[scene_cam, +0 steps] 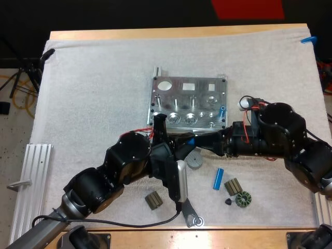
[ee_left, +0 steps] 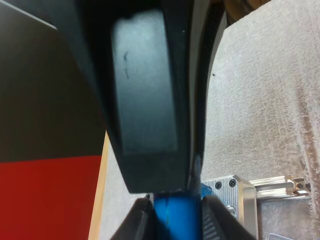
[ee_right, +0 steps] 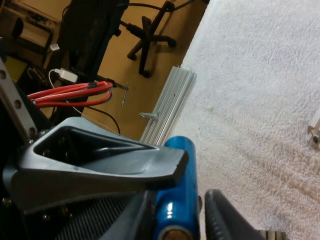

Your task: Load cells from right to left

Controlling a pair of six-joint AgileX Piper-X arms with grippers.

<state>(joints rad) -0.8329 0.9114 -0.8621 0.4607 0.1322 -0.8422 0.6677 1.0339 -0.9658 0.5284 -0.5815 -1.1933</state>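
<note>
The metal fixture point(scene_cam: 189, 104) lies mid-mat with one blue cylinder point(scene_cam: 222, 110) standing at its right edge. Just in front of it my two grippers meet tip to tip over a second blue cylinder point(scene_cam: 190, 140). My left gripper point(scene_cam: 182, 142) presses on that cylinder point(ee_left: 175, 215) from both sides. My right gripper point(scene_cam: 198, 141) also clamps the cylinder point(ee_right: 176, 200), with a finger of the left gripper point(ee_right: 100, 165) lying across its end. A third blue cylinder point(scene_cam: 218, 178) lies loose on the mat under the right arm.
Small dark parts point(scene_cam: 153, 199) point(scene_cam: 233, 185) point(scene_cam: 229, 198) and a grey round piece point(scene_cam: 194, 160) lie on the mat near the front. A metal tool point(scene_cam: 192, 212) rests below the left gripper. An aluminium rail point(scene_cam: 31, 181) lies along the mat's left edge.
</note>
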